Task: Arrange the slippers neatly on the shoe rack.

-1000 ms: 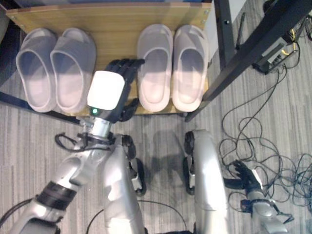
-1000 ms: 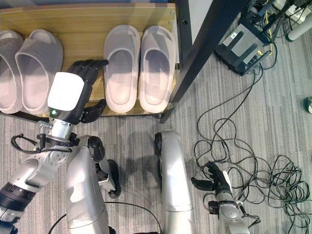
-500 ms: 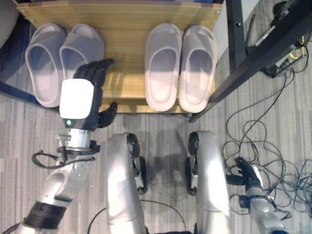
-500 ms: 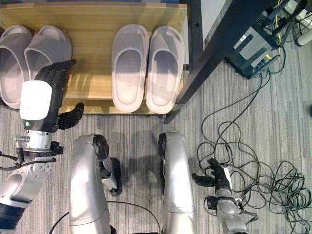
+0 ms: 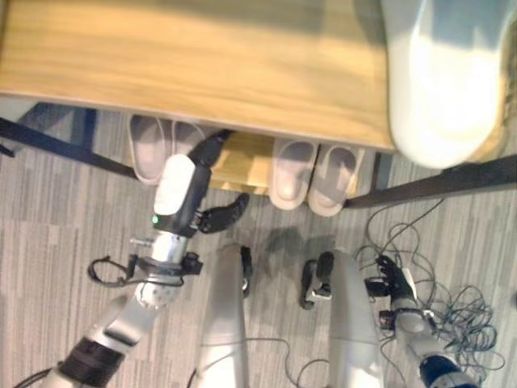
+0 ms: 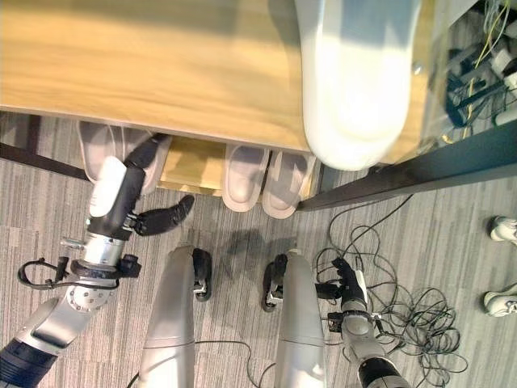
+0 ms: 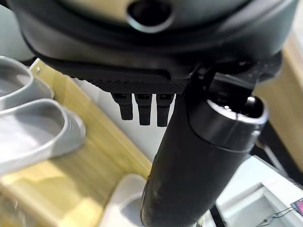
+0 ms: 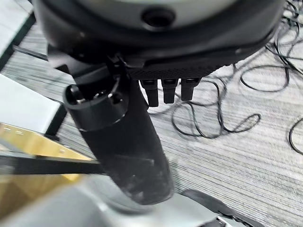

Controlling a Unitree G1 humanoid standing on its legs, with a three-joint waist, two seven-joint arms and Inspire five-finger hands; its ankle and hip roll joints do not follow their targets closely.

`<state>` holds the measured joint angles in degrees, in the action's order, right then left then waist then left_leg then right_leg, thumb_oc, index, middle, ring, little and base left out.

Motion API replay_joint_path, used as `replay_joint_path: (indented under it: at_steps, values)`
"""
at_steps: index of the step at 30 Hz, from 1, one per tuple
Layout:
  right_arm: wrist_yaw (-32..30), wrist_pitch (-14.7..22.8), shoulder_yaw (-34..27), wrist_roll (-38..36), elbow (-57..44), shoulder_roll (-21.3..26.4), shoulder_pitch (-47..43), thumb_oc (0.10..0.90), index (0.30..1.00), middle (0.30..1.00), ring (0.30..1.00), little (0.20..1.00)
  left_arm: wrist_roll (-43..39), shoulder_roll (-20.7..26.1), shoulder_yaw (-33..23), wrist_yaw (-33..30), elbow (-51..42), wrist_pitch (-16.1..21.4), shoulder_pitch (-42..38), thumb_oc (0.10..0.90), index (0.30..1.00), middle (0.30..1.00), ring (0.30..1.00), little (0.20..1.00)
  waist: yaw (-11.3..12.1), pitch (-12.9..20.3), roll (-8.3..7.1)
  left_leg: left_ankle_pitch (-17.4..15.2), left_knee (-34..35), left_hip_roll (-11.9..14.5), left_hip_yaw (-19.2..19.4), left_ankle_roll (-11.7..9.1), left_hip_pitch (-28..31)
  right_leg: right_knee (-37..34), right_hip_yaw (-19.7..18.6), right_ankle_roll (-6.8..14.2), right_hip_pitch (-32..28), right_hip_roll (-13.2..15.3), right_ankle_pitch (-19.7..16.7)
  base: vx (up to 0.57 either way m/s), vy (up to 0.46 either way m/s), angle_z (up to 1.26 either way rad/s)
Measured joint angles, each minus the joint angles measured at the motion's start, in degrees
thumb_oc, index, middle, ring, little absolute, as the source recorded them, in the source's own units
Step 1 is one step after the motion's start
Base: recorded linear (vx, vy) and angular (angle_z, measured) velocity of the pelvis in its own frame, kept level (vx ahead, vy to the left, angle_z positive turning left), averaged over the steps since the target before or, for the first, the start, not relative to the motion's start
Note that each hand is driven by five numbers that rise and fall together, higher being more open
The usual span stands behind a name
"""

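Note:
A pale slipper (image 5: 444, 81) lies on the shoe rack's wooden middle board (image 5: 194, 56), at its right end. Below it, on the lower shelf (image 5: 242, 162), a grey pair (image 5: 149, 153) stands on the left and a white pair (image 5: 311, 174) on the right, toes hidden under the middle board. My left hand (image 5: 182, 190) is open in front of the lower shelf, fingers pointing in beside the grey pair (image 7: 28, 132) and thumb spread out. Low by the floor at the right, my right hand (image 5: 396, 283) hangs open and holds nothing.
A black upright post stands at the right end of the rack, and another (image 5: 65, 145) at the left. Tangled cables (image 5: 452, 307) cover the carpet at the lower right. A person's pale shoes (image 6: 501, 230) stand at the far right.
The camera has pulled back and tilted, bringing the middle board and its slipper into view. My left hand has shifted from between the two pairs towards the grey pair.

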<state>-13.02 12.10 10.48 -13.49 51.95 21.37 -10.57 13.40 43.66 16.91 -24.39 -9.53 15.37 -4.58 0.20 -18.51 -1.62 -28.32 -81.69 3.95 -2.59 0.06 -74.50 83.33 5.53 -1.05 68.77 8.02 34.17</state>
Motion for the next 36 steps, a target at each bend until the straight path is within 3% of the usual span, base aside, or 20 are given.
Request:
replay_joint_path:
  at_steps: [5,8,10,15,17,20,24,26,27,28,29,30,31,32,33,34,35,36]
  values:
    - [0.4,-1.1,0.0,2.2,2.6,-1.1,0.9,0.8,0.9,0.9,0.9,0.9,-4.1,0.0,2.0,5.0,2.8,0.1,1.4,0.8,0.9,0.9,0.9,0.9,-0.2,1.9,-1.05,3.2,10.0,0.0,0.9,0.0,9.1,-10.1,0.5,0.8,-8.7,-0.1,-3.5,0.0,-0.007,0.01]
    - [1.0,-1.9,-0.1,2.9,3.7,-2.0,4.4,0.8,0.9,0.9,0.9,0.9,-4.2,0.0,3.6,8.4,6.6,0.1,3.6,0.8,0.9,0.9,0.9,0.9,-0.6,3.6,-1.56,5.7,18.9,-0.1,1.3,0.1,18.8,-19.5,1.4,1.4,-18.3,-0.4,-6.6,0.01,-0.039,0.03]
    - [1.0,-2.0,-0.1,3.7,4.5,-2.8,6.1,0.8,0.9,0.9,0.9,0.9,-4.2,0.0,3.8,9.5,8.7,0.1,5.9,0.8,0.9,0.9,0.9,0.9,-1.4,6.2,-2.59,7.2,23.3,-0.2,2.1,0.3,22.2,-23.6,1.2,1.6,-21.3,-0.5,-8.3,0.05,-0.037,-0.05]
    - [2.4,-2.8,-0.8,4.3,5.5,-3.6,9.4,0.8,0.9,0.9,0.9,0.9,-4.0,-0.5,3.7,14.1,13.9,-0.3,9.8,0.8,0.9,0.9,0.9,0.9,-3.1,6.6,-3.0,10.7,35.5,-0.2,3.7,0.4,36.2,-35.9,1.4,2.2,-34.6,-0.8,-12.3,0.1,-0.068,-0.06]
    - [2.6,-2.7,-0.8,4.3,5.7,-3.7,10.9,0.8,0.9,0.9,0.9,0.9,-4.0,-0.7,3.5,14.3,14.1,-0.2,11.3,0.8,0.9,0.9,0.9,0.9,-3.0,7.6,-2.8,11.3,38.5,-0.2,4.1,0.5,38.7,-38.7,1.6,2.1,-36.9,-0.8,-13.1,0.13,-0.097,-0.05]
    - [3.3,-3.8,-2.3,4.4,9.5,-6.0,12.1,0.8,0.9,0.9,0.9,0.9,-3.6,-3.1,3.7,16.3,18.2,-0.5,11.9,0.8,0.9,0.9,0.9,0.9,-3.1,7.9,-2.82,15.4,47.8,-0.9,3.9,-0.1,47.2,-47.2,2.6,2.5,-45.0,-1.0,-16.5,0.12,-0.062,0.11]
    - [5.0,-4.2,-2.3,4.6,11.3,-6.6,16.4,0.8,0.9,0.9,0.9,0.9,-3.0,-7.2,3.9,18.7,21.6,-0.5,15.2,0.8,0.9,0.9,0.9,0.9,-3.2,10.0,-1.42,24.0,67.8,-1.0,3.7,-0.9,61.3,-66.7,4.7,2.4,-59.3,-2.9,-24.4,0.11,-0.068,0.14]
    - [5.0,-4.6,-2.3,5.6,11.5,-6.2,17.8,0.8,0.9,0.9,0.9,0.9,-1.4,-8.5,4.4,18.9,21.6,-0.5,15.3,0.8,0.9,0.9,0.9,0.9,-3.3,11.1,-0.53,25.1,69.8,-0.8,2.6,-1.2,62.7,-71.1,6.4,2.5,-62.6,-3.7,-26.6,-0.1,0.077,0.26]
    - [5.1,-4.6,-2.2,6.4,11.4,-6.2,17.4,0.8,0.9,0.9,0.9,0.9,-1.3,-8.9,4.4,18.9,21.6,-0.5,15.5,0.8,0.9,0.9,0.9,0.9,-3.3,11.3,-0.82,25.6,70.4,-0.9,2.5,-1.2,63.4,-71.5,6.4,2.5,-62.9,-3.6,-26.8,-0.2,0.306,-0.16]
    - [5.1,-4.9,-0.7,6.7,11.3,-6.2,15.9,0.8,0.9,0.9,0.9,0.9,-1.3,-9.2,5.0,18.9,23.0,-0.5,15.8,0.8,0.9,0.9,0.9,0.9,-2.9,11.4,-2.79,26.9,69.1,-1.7,2.2,-2.8,64.1,-72.4,5.3,1.8,-63.3,-2.0,-27.6,-0.21,0.381,-0.35]
    - [5.2,-4.8,-0.1,6.7,11.1,-6.2,15.3,0.8,0.9,0.9,0.9,0.9,-1.2,-9.1,5.7,18.9,24.0,-0.5,15.8,0.8,0.9,0.9,0.9,0.9,-3.0,11.4,-3.86,26.2,66.3,-1.5,2.5,-1.9,63.8,-72.1,4.4,2.0,-64.0,-1.2,-27.9,-0.14,0.28,-0.37]
    - [5.1,-4.6,0.1,7.0,10.8,-5.9,14.9,0.8,0.9,0.9,0.9,0.9,-1.2,-9.2,6.5,18.9,25.1,-0.2,15.4,0.8,0.9,0.9,0.9,0.9,-3.3,11.6,-3.77,24.3,62.6,-0.5,2.2,-3.0,63.5,-72.8,4.8,2.2,-64.0,-1.2,-28.4,-0.04,0.096,-0.42]
    - [4.9,-4.3,0.5,8.9,10.8,-5.1,14.5,0.8,0.9,0.9,0.9,0.9,-1.1,-9.7,8.3,19.2,26.6,-0.4,15.6,0.8,0.9,0.9,0.9,0.9,-3.3,12.7,-3.01,22.1,59.1,3.3,2.0,-3.8,65.4,-73.6,4.3,2.3,-65.0,-1.7,-28.3,-0.12,0.319,-0.2]
    - [4.8,-4.0,0.4,9.0,10.7,-4.5,14.7,0.8,0.9,0.9,0.9,0.9,-0.8,-11.0,8.5,19.5,27.0,-0.4,15.5,0.8,0.9,0.9,0.9,0.9,-4.1,13.1,-2.02,21.7,61.6,4.3,1.4,-5.3,67.2,-73.1,4.3,3.0,-65.2,-2.0,-28.5,-0.18,0.427,-0.06]
    - [4.5,-4.9,-0.2,9.0,10.8,-4.3,14.9,0.8,0.9,0.9,0.9,0.9,-0.7,-13.3,8.8,19.7,28.8,-0.4,13.2,0.8,0.9,0.9,0.9,0.9,-4.7,13.4,-1.33,19.5,66.1,3.6,2.6,-6.4,68.8,-72.8,4.3,4.8,-64.0,-0.2,-30.3,-0.34,0.67,0.39]
    - [4.7,-5.7,-2.5,9.0,11.0,-5.1,15.3,0.8,0.9,0.9,0.9,0.9,-0.7,-15.5,11.1,19.9,30.2,-1.5,11.9,0.8,0.9,0.9,0.9,0.9,-5.7,13.8,-0.88,22.8,75.9,-2.8,3.8,-0.2,72.1,-73.8,4.5,3.6,-63.8,5.4,-34.5,-0.42,0.725,0.15]
    - [4.6,-6.1,-2.3,9.0,11.4,-5.1,14.8,0.8,0.9,0.9,0.9,0.9,-0.7,-15.3,12.1,19.9,29.9,-1.6,11.9,0.8,0.9,0.9,0.9,0.9,-5.4,13.8,-0.74,23.0,69.0,-9.9,5.4,4.3,66.4,-76.6,0.6,6.2,-60.0,11.3,-46.6,-0.78,1.036,-0.04]
    - [3.5,-5.8,-2.3,8.7,6.3,-5.3,16.8,0.8,0.9,0.9,0.9,0.9,-0.6,-14.8,10.4,19.9,29.5,-1.6,12.5,0.8,0.9,0.9,0.9,0.9,-5.5,11.8,-2.13,24.3,65.0,-15.3,8.3,10.8,62.1,-77.4,-1.2,7.4,-55.4,16.3,-59.0,-0.66,0.822,-0.29]
